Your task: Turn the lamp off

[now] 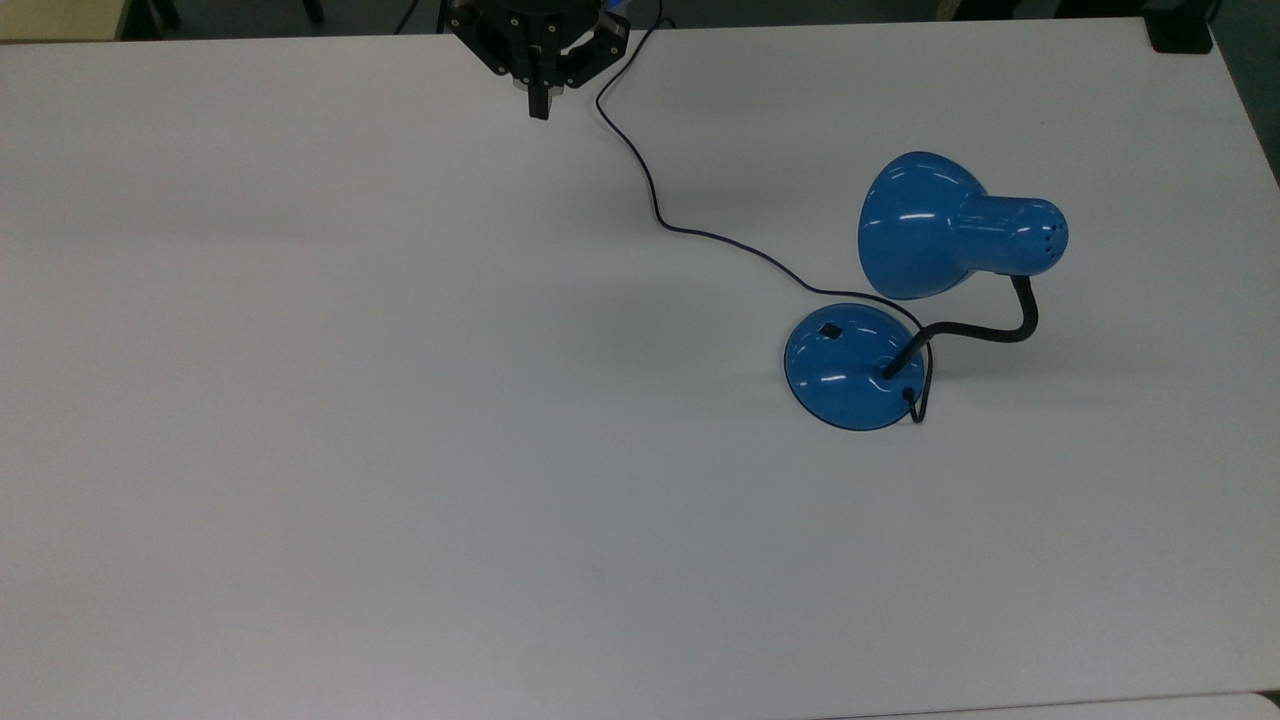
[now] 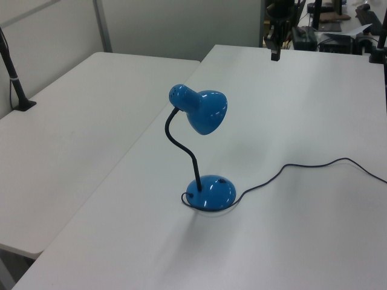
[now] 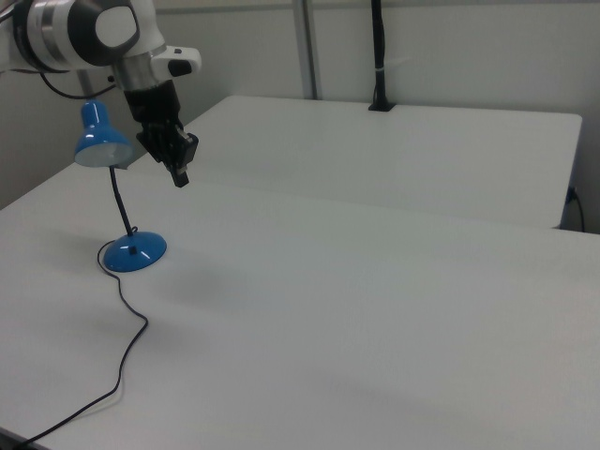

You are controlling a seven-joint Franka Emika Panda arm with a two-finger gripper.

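Note:
The blue lamp stands on the white table [image 1: 400, 400], right of centre in the top view. Its domed base [image 1: 850, 368] carries a small black rocker switch [image 1: 829, 329]. A black gooseneck [image 1: 990, 333] curves up to the bell shade [image 1: 920, 225]. The thin dark cord [image 1: 700, 233] runs from the base toward the table's far edge. My gripper [image 1: 539, 108] hangs above that far edge, well away from the lamp, fingers shut and holding nothing. In the left view the gripper [image 2: 275, 55] is far behind the shade [image 2: 205, 112]. In the right view the gripper [image 3: 180, 176] hangs right of the shade [image 3: 98, 141] and higher in the picture than the base [image 3: 134, 252].
A second white table [image 2: 78, 121] adjoins this one, with a black clamped post [image 2: 18, 90] at its edge. Equipment [image 2: 338, 30] crowds the area behind the table's far end. A black object [image 1: 1180, 35] sits at the top view's upper right corner.

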